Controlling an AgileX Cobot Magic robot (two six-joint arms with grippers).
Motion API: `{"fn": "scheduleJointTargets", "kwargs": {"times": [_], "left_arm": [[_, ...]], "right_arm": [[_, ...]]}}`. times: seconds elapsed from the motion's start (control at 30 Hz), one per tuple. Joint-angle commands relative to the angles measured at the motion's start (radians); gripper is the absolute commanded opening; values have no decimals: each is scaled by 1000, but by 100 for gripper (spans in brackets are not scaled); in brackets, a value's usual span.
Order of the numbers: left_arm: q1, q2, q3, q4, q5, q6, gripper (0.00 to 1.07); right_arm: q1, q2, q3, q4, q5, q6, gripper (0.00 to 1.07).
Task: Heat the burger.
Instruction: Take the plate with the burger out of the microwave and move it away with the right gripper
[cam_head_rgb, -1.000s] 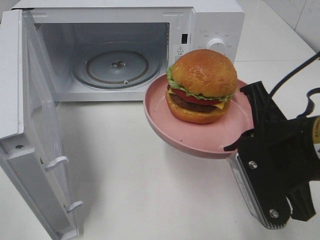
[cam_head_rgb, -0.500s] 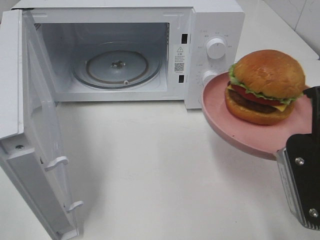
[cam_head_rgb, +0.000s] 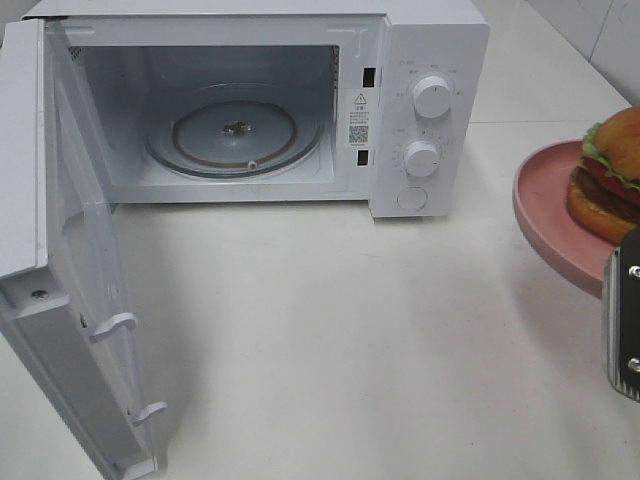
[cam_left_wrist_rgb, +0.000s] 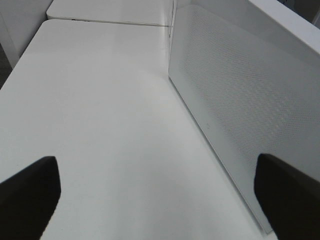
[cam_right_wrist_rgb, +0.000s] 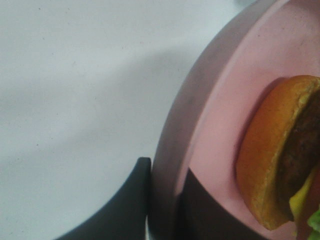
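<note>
The burger (cam_head_rgb: 615, 175), with its golden bun, lettuce and tomato, sits on a round pink plate (cam_head_rgb: 550, 205) held above the table at the far right, cut off by the picture's edge. The right wrist view shows the burger (cam_right_wrist_rgb: 280, 155) close up and my right gripper (cam_right_wrist_rgb: 165, 200) shut on the plate's rim (cam_right_wrist_rgb: 220, 100), one finger under it and one on top. The white microwave (cam_head_rgb: 420, 60) stands with its door (cam_head_rgb: 70, 250) swung wide and its glass turntable (cam_head_rgb: 235, 130) bare. My left gripper (cam_left_wrist_rgb: 157, 192) is open, holding nothing, beside the door (cam_left_wrist_rgb: 240, 100).
The open microwave door juts forward along the left side of the white table (cam_head_rgb: 320, 330). The right arm's silver and black body (cam_head_rgb: 625, 320) shows at the right edge. A tiled wall (cam_head_rgb: 600, 30) rises at the back right.
My right gripper has carried the plate and burger rightward, from just in front of the microwave opening to the view's right edge. The microwave and its door have not moved.
</note>
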Motion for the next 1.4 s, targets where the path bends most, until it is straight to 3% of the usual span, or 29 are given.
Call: {"fn": "scheduleJointTargets", "kwargs": {"times": [0.03, 0.43, 0.87, 1.2, 1.4], "left_arm": [[3, -17, 1, 0, 0, -1, 98], [3, -17, 1, 0, 0, -1, 98], [3, -17, 1, 0, 0, -1, 98], [3, -17, 1, 0, 0, -1, 98], [3, -17, 1, 0, 0, -1, 98]], "right_arm": [[-4, -15, -9, -97, 56, 150, 0], [-4, 82, -28, -198, 130, 455, 0], [-7, 401, -172, -202, 253, 877, 0], [-7, 572, -186, -226, 251, 1076, 0], [-76, 686, -186, -232, 205, 1162, 2]]}}
